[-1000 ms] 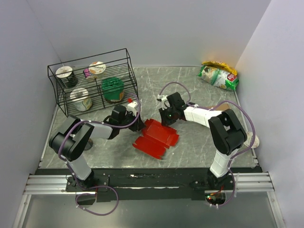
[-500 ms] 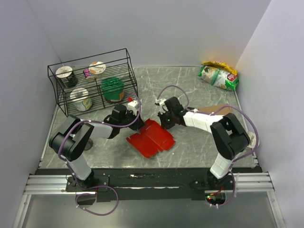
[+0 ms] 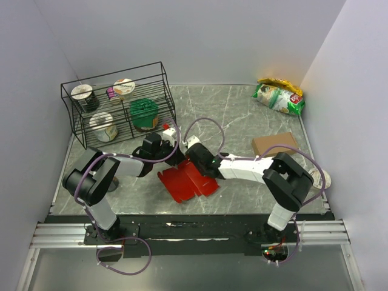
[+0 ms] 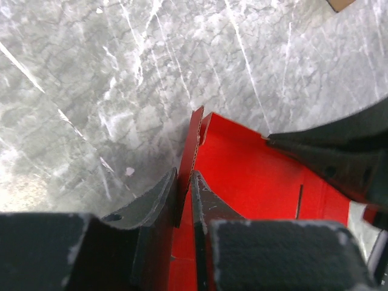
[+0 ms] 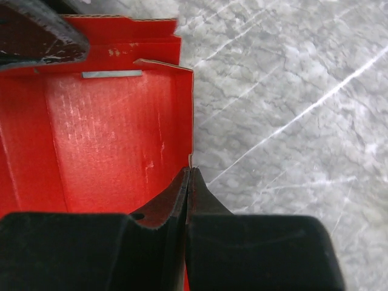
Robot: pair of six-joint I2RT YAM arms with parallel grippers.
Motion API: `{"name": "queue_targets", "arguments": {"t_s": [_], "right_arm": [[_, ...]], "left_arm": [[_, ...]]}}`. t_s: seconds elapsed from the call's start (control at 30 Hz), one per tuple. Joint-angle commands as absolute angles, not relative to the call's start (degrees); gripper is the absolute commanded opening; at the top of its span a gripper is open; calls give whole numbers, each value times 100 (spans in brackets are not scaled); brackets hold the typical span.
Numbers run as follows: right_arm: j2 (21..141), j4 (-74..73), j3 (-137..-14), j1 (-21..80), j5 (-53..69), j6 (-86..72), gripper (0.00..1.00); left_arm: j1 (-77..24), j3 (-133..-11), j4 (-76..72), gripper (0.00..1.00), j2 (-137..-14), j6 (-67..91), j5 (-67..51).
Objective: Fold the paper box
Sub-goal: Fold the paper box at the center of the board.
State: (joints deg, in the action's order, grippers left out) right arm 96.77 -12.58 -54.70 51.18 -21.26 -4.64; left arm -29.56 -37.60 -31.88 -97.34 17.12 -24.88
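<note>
Near edge of the counter (image 3: 254, 121), middle: paper box (image 3: 185, 180), half raised, walls partly up.
Left fingers (image 4: 154, 203): pinching an upright wall of the box.
Right fingers (image 5: 170, 200): pressed together on a side flap's edge.
Risk: thin card may slip free or tear if the arms pull apart, and a wall could crease off its fold line.

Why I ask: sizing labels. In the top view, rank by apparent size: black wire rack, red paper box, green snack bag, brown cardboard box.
Largest first:
black wire rack
red paper box
green snack bag, nearly its match, farther back, unsure
brown cardboard box
</note>
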Motion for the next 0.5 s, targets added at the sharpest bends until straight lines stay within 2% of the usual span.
{"name": "queue_targets", "arguments": {"t_s": [0.0, 0.23, 0.3, 0.33, 0.47], "right_arm": [[9870, -1274, -5616, 5414, -3216, -992, 0], [9931, -1397, -5660, 5651, -3568, -1441, 0], [9984, -1380, -5643, 5678, -3490, -1441, 0], [10002, -1345, -5625, 5669, -3463, -1433, 0], [9845, -1161, -5459, 5660, -3454, -1275, 0]], "left_arm": [[-3006, -3718, -3603, 22, -9712, 1995, -2830], [-2988, -3718, -3630, 32, -9598, 2153, -2830], [-2953, -3735, -3656, 43, -9606, 2258, -2865], [-2892, -3735, -3674, 51, -9580, 2302, -2926], [-2690, -3770, -3639, 67, -9361, 2417, -2936]]}}
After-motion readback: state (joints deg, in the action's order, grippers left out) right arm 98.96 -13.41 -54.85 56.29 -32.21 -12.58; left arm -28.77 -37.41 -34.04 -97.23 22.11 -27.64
